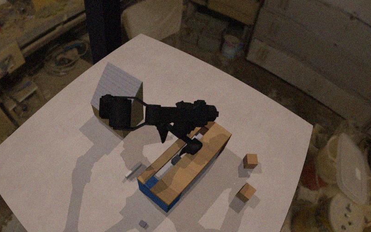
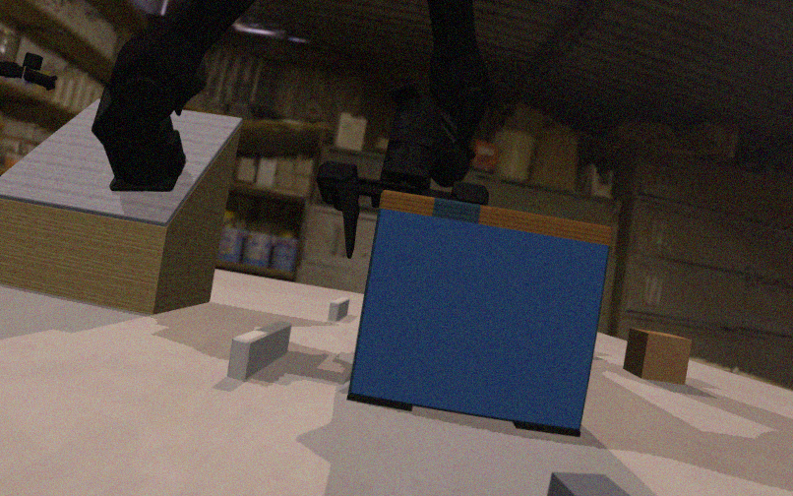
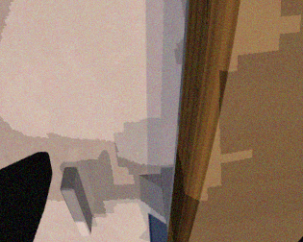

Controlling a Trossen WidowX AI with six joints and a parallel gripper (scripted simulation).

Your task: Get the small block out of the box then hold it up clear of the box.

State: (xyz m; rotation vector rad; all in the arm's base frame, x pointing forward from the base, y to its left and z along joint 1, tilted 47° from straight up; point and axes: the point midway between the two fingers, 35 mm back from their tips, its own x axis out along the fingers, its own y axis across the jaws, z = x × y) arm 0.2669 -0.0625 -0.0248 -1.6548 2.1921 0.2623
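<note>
The box (image 1: 192, 170) (image 2: 479, 320) (image 3: 264, 106) stands upright, with a blue near end, a wooden top with a long slot, and a clear front on the left. Through the slot, a small dark grey block (image 1: 176, 159) shows on the pale shelf. My gripper (image 1: 172, 148) is open and empty, astride the front strip of the box top. One finger hangs outside the clear front; the other points down at the slot, close to the block, its tip hidden by the box end in the exterior view. I cannot tell whether it touches the block.
A wedge (image 1: 117, 78) (image 2: 66, 246) with a sloping pale top stands behind left. A low grey bar (image 2: 258, 351) (image 3: 76, 197) lies before the clear front, a smaller bar (image 2: 338, 308) farther back. Two wooden cubes (image 1: 250, 160) (image 1: 246, 192) lie right; a small grey block (image 1: 142, 223) lies near the blue end.
</note>
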